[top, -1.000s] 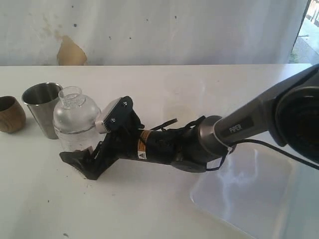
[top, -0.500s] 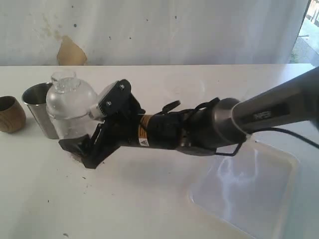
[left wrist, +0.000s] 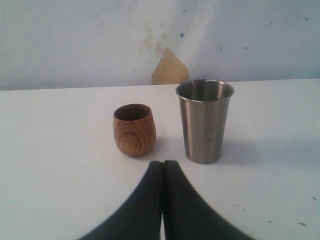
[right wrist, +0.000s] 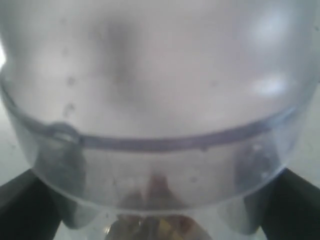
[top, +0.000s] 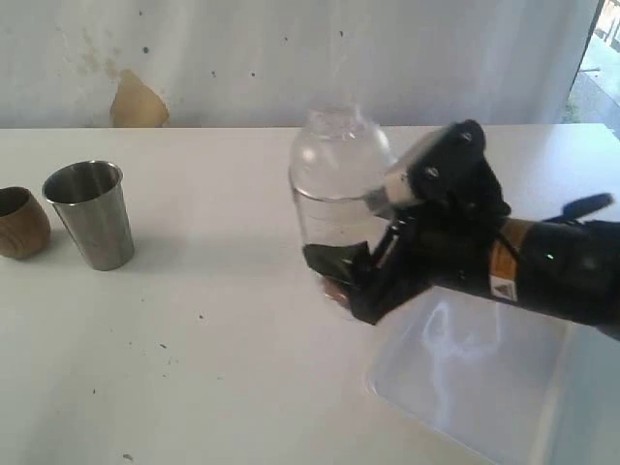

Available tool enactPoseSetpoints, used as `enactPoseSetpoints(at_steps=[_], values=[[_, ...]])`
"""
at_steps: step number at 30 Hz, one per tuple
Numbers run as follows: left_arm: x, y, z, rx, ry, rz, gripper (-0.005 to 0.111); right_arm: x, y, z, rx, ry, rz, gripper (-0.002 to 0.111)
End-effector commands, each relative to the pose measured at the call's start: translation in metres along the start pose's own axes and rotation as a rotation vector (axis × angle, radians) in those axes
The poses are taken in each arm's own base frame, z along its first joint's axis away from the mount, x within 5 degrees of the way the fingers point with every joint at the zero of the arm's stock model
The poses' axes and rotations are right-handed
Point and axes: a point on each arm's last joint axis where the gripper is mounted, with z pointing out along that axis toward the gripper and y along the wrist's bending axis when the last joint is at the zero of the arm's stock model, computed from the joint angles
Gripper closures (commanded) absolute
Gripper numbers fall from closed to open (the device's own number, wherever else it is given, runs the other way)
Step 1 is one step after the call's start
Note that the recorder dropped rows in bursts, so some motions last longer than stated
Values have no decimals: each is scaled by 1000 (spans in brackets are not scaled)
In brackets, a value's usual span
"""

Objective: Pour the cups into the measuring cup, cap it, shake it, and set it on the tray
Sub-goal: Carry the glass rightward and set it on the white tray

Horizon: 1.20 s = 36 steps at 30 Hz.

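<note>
While you read the exterior view, note that your right gripper (top: 337,279) clamps the measuring cup (top: 334,228) low on its wall, one finger on either side. The clear dome lid (top: 339,150) sits on the cup, above the fingers. The tray (top: 455,387) lies just beside the fingers, partly under the wrist. The steel tumbler (top: 89,213) and the wooden cup (top: 19,223) stand upright on the table (top: 213,368), well apart from these fingers. The measuring cup's base is clear of the table.

Left wrist view: your left gripper (left wrist: 162,164) has its two fingers pressed flat together, with nothing between them. Just beyond the fingertips stand the wooden cup and the steel tumbler, near each other but apart.

Right wrist view: the measuring cup fills the frame between your right fingers (right wrist: 22,210), which bracket its clear wall. The lid's seam runs across the wall beyond the fingers.
</note>
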Motion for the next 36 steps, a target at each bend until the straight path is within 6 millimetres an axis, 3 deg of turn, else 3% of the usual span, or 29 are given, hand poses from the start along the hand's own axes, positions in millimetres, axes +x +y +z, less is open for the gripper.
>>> enactPoseSetpoints(at_steps=[1, 7, 12, 20, 26, 33, 36], values=[[1, 0, 0, -1, -5, -2, 107, 17, 3, -32, 79, 44, -19, 108], [1, 0, 0, -1, -5, -2, 107, 50, 5, -54, 187, -6, 39, 108], [1, 0, 0, -1, -5, -2, 107, 64, 8, -63, 236, -130, 125, 108], [1, 0, 0, -1, -5, -2, 107, 90, -4, -54, 343, -12, 138, 108], [1, 0, 0, -1, -5, -2, 107, 105, -6, -42, 328, -20, 161, 108], [1, 0, 0, -1, -5, -2, 107, 112, -7, -40, 340, 22, 187, 108], [1, 0, 0, -1, -5, -2, 107, 104, -7, -38, 320, -50, 163, 108]])
